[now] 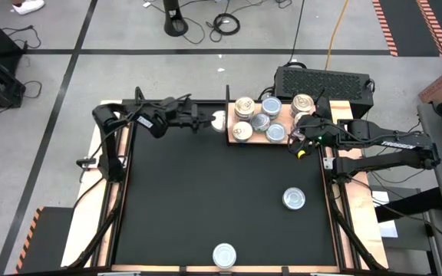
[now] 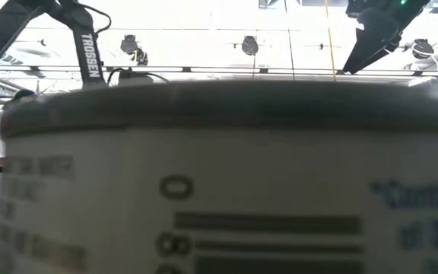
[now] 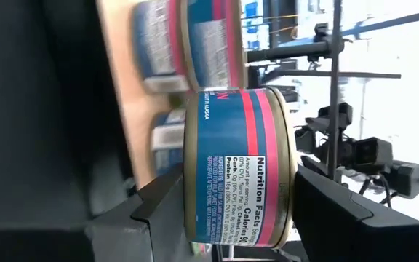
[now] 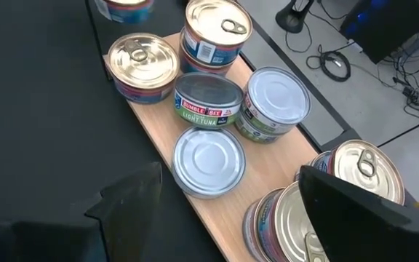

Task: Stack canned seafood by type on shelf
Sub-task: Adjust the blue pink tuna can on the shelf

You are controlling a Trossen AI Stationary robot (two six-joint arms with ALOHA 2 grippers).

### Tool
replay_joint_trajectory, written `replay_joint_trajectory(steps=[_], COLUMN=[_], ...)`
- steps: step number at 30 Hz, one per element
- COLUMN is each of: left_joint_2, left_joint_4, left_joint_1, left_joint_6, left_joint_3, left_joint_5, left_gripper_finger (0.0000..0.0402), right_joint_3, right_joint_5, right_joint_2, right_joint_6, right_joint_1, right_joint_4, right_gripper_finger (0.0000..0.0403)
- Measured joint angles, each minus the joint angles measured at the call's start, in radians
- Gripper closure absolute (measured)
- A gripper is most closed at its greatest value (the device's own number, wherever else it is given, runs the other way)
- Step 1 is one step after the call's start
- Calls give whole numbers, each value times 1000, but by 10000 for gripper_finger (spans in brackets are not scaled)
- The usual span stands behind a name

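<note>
The shelf (image 1: 259, 142) is a light wooden board at the table's far edge, and several cans (image 1: 261, 121) stand on it, some stacked two high (image 4: 208, 33). My left gripper (image 1: 212, 121) reaches level from the left and is shut on a blue-and-pink can (image 3: 238, 145) just off the shelf's left end. My right gripper (image 1: 305, 139) hovers open above the shelf's right end and touches nothing. A silver-topped can (image 1: 294, 199) stands on the black table at the right. Another (image 1: 224, 254) stands at the near edge and fills the low view (image 2: 219, 190). My left gripper pinches the blue-and-pink can between its two fingers: one finger (image 3: 158, 211) lies under the bottom face (image 3: 189, 196), the other on the top face (image 3: 289, 196). The fingers come level from the table's left. The can stays upright.
A black ventilated box (image 1: 324, 80) stands behind the shelf's right half. Narrow wooden strips (image 1: 115, 207) border the table left and right. Between the shelf and the two loose cans the black table top (image 1: 206, 192) lies bare.
</note>
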Motion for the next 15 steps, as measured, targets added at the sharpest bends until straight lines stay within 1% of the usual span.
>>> replay_joint_trajectory(steps=[3, 7, 15], left_joint_2=[25, 58, 125], left_joint_4=[35, 7, 3], left_joint_1=[-17, -29, -60], left_joint_6=[0, 0, -26], left_joint_3=[40, 87, 182], left_joint_5=[-8, -9, -6], left_gripper_finger=[187, 187, 187], right_joint_3=[0, 0, 0], right_joint_5=[0, 0, 1], right_joint_2=[0, 0, 0], right_joint_6=[-1, -1, 2], right_joint_1=[0, 0, 0], right_joint_4=[12, 14, 14], right_gripper_finger=[85, 85, 85])
